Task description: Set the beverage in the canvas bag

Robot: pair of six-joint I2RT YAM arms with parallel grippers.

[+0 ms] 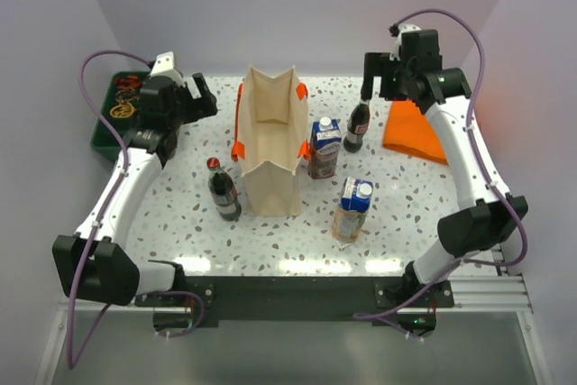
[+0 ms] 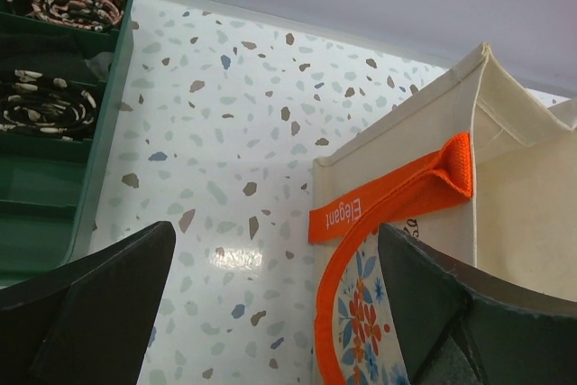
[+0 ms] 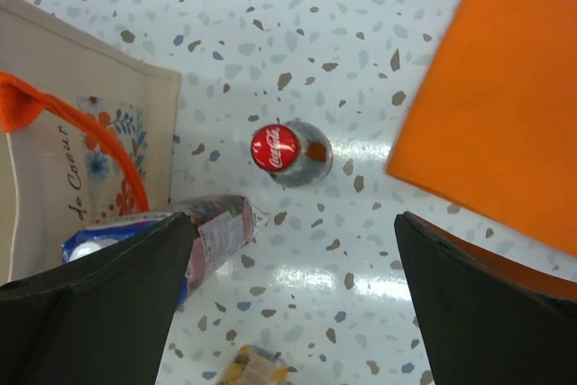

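Note:
The beige canvas bag (image 1: 270,146) with orange handles stands open and upright mid-table; it also shows in the left wrist view (image 2: 514,187) and the right wrist view (image 3: 63,123). A red-capped cola bottle (image 1: 358,125) stands right of the bag, next to a carton (image 1: 325,148). My right gripper (image 1: 374,86) is open and empty above and just behind this bottle; its cap (image 3: 273,147) lies ahead of the open gripper (image 3: 293,304). My left gripper (image 1: 207,98) is open and empty left of the bag's rim.
A second cola bottle (image 1: 223,189) stands front-left of the bag. Another carton (image 1: 352,209) stands front-right. A flat folded orange cloth (image 1: 415,131) lies at the right, also in the right wrist view (image 3: 496,105). A green tray (image 1: 113,119) sits at the far left.

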